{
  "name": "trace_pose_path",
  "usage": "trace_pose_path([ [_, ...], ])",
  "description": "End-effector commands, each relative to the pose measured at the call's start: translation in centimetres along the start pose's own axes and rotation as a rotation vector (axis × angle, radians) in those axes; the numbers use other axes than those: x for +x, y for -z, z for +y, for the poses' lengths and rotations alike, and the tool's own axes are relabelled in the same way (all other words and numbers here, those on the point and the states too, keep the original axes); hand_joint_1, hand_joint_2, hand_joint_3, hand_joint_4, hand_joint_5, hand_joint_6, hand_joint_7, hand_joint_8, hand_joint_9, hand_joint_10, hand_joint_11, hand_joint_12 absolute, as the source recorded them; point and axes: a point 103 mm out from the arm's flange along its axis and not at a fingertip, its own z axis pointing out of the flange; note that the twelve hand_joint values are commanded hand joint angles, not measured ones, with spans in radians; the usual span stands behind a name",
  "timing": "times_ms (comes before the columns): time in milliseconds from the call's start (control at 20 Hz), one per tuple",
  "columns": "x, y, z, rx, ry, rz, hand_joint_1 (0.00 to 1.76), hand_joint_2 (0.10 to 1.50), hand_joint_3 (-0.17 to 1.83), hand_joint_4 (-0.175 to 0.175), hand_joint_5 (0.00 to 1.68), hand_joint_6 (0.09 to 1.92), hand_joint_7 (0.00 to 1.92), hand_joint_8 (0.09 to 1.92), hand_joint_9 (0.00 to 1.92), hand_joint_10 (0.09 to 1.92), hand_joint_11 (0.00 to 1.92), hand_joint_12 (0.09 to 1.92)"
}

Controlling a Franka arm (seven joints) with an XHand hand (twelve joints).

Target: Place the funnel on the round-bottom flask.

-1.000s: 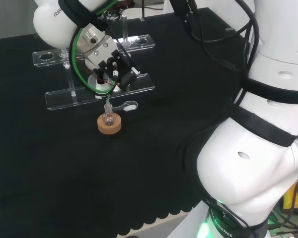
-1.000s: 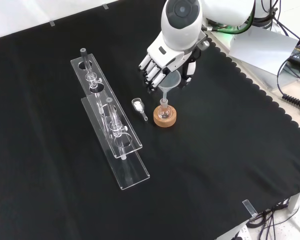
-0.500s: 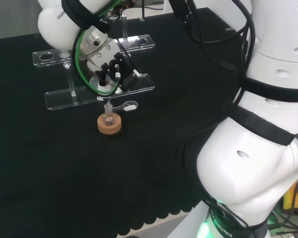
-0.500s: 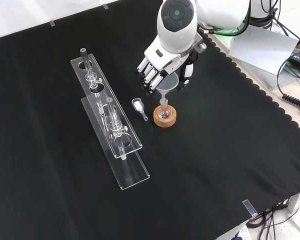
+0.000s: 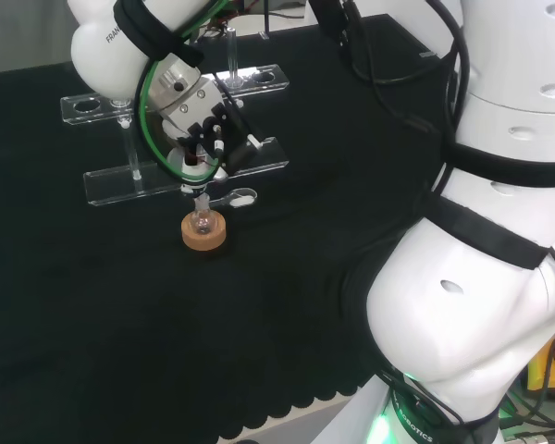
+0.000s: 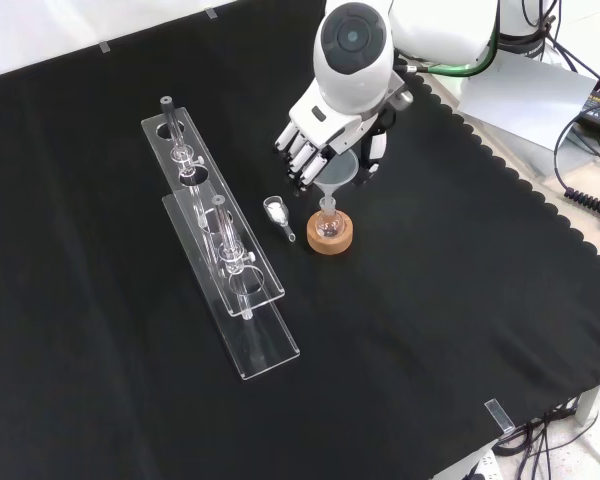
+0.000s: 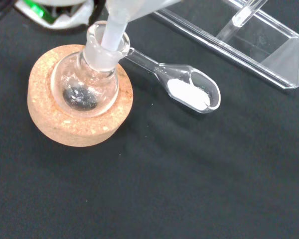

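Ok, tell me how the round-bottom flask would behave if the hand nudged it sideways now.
The round-bottom flask sits cupped in a cork ring, so it would probably rock rather than roll away. It looks like small, thin, clear glass, so likely light and fragile. With the funnel stem already in its neck, a sideways push may tip both together.

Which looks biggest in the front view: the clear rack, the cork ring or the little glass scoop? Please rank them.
1. The clear rack, by far the largest.
2. The cork ring.
3. The glass scoop, smallest.
All stand at a similar depth, so nearness hardly matters.
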Motion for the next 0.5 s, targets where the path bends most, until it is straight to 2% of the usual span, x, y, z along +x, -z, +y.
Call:
trace_pose_path([
  [50, 0.12, -0.42, 0.33, 0.003, 0.004, 0.001, 0.92, 0.7, 0.75, -0.014, 0.71, 0.85, 0.55, 0.69, 0.96, 0.49, 0.58, 1.3],
  [500, 0.68, -0.48, 0.41, 0.005, 0.008, -0.011, 0.92, 0.7, 0.75, -0.014, 0.7, 0.84, 0.54, 0.69, 0.94, 0.49, 0.57, 1.29],
])
